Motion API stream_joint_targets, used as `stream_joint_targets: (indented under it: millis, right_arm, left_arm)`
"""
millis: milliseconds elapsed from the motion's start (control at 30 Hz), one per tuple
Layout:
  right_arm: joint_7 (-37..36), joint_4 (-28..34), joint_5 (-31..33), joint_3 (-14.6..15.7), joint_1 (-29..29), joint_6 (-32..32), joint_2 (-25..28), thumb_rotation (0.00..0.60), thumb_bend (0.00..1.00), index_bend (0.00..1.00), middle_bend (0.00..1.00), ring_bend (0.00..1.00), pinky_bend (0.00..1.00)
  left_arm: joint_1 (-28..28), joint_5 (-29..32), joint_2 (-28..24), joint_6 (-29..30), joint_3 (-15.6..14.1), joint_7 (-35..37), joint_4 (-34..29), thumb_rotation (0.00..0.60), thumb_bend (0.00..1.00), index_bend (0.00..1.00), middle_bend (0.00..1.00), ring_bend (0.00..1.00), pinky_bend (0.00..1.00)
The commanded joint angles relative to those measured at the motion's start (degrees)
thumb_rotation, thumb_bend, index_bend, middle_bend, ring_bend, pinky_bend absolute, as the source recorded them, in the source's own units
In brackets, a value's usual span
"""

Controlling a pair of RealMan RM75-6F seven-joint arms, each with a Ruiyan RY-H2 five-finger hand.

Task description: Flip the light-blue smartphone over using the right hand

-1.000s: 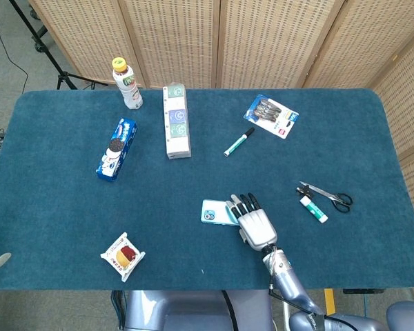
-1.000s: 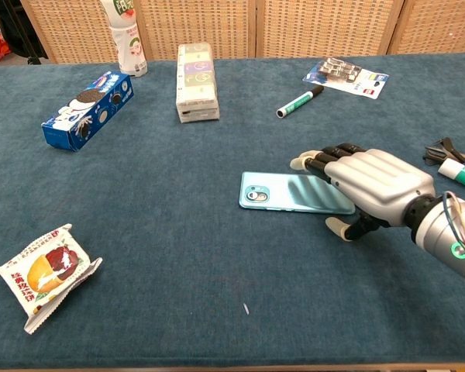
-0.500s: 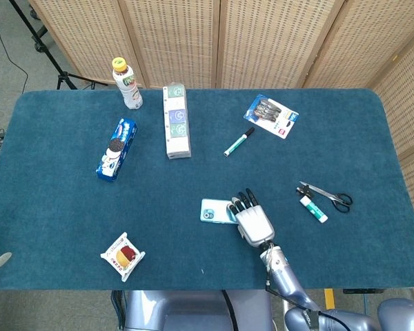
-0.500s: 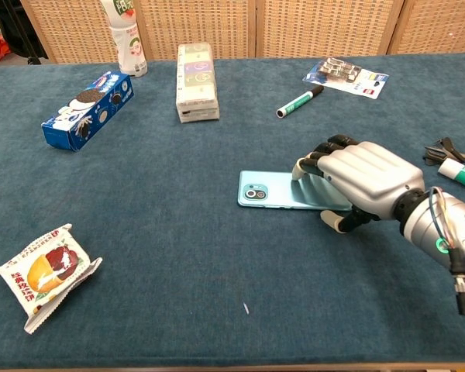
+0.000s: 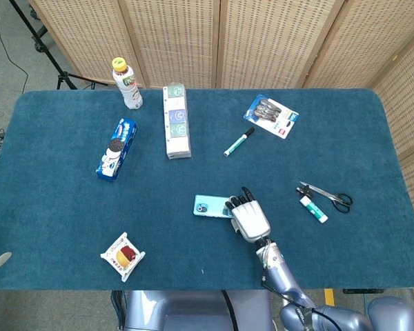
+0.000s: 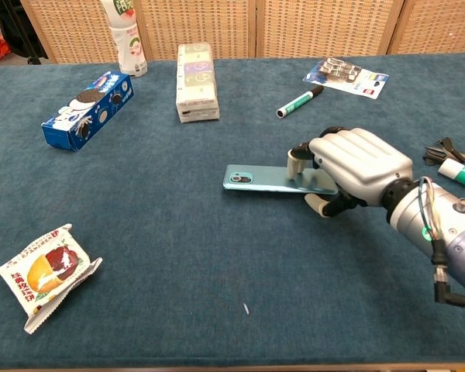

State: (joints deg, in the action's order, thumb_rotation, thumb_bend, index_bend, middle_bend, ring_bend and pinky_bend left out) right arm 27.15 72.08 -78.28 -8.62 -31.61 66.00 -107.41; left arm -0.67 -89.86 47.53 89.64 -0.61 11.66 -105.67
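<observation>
The light-blue smartphone [image 6: 271, 179] is seen just below the centre of the head view and slightly right of centre in the chest view, camera side up, with its lens end pointing to the left of the frame. Its right-hand end is gripped by the right hand [image 6: 355, 169]: the fingers [image 6: 301, 155] are curled down over the far edge and top face, while the thumb [image 6: 319, 204] is tucked against the near edge, so the phone is pinched between them. In the chest view the phone appears tilted, its near edge raised off the blue table [image 5: 55, 207]; whether the far edge touches the cloth cannot be told. Only the fingertips of the left hand are shown, at the left edge of the head view.

Elsewhere on the table, a blue cookie box [image 5: 116, 148] is seen at the left, a drink bottle [image 5: 126, 83] at the upper left, and a long pack of tissues [image 5: 176, 121] above centre. A green marker [image 5: 239, 141] is laid right of centre, with a blister card [image 5: 271, 116] beyond it towards the upper right. Scissors [image 5: 327, 196] and a glue stick [image 5: 313, 209] are placed side by side at the right. A wrapped snack [image 5: 123, 256] is seen at the lower left
</observation>
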Motion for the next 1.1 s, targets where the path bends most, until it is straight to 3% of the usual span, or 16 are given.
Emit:
stream_joint_targets:
  millis: [33, 533, 733, 800, 900, 1100]
  right_arm:
    - [-0.91, 0.69, 3.16, -2.79, -0.88, -1.63, -0.32, 0.6, 0.85, 0.44, 0.48, 0.36, 0.13]
    - [2.94, 1.79, 17.07, -15.37, -5.88, -3.67, -0.9, 0.6, 0.92, 0.44, 0.49, 0.37, 0.15]
    - [4.57, 0.26, 20.62, -18.07, -7.72, -3.17, -0.41, 0.6, 0.89, 0.44, 0.47, 0.37, 0.15]
    - [4.75, -1.54, 21.28, -18.09, -8.2, -3.51, -0.32, 0.6, 0.77, 0.43, 0.4, 0.34, 0.15]
    - [4.02, -3.6, 21.77, -17.37, -8.5, -4.87, 0.29, 0.6, 0.52, 0.34, 0.23, 0.15, 0.15]
    - [-1.36, -0.21, 16.92, -14.45, -7.05, -4.69, 3.95, 0.6, 0.26, 0.29, 0.17, 0.1, 0.14]
  left_arm:
    - [-0.01, 0.05, 0.0, 0.05, 0.04, -0.02, -0.03, 0.6, 0.0, 0.0, 0.0, 0.0, 0.0]
    - [0.14, 0.65, -0.2, -0.3, 0.25, 0.34, -0.05, 0.6, 0.0, 0.0, 0.0, 0.0, 0.0]
    - [0.2, 0.62, -0.21, -0.49, 0.2, 0.18, -0.12, 0.6, 0.0, 0.0, 0.0, 0.0, 0.0]
    - [0.22, 0.64, -0.21, -0.53, 0.21, 0.14, -0.16, 0.6, 0.0, 0.0, 0.0, 0.0, 0.0]
    - [0.19, 0.7, -0.22, -0.47, 0.23, 0.15, -0.2, 0.6, 0.0, 0.0, 0.0, 0.0, 0.0]
    - [0.27, 1.01, -0.22, -0.66, 0.34, 0.09, -0.25, 0.6, 0.0, 0.0, 0.0, 0.0, 0.0]
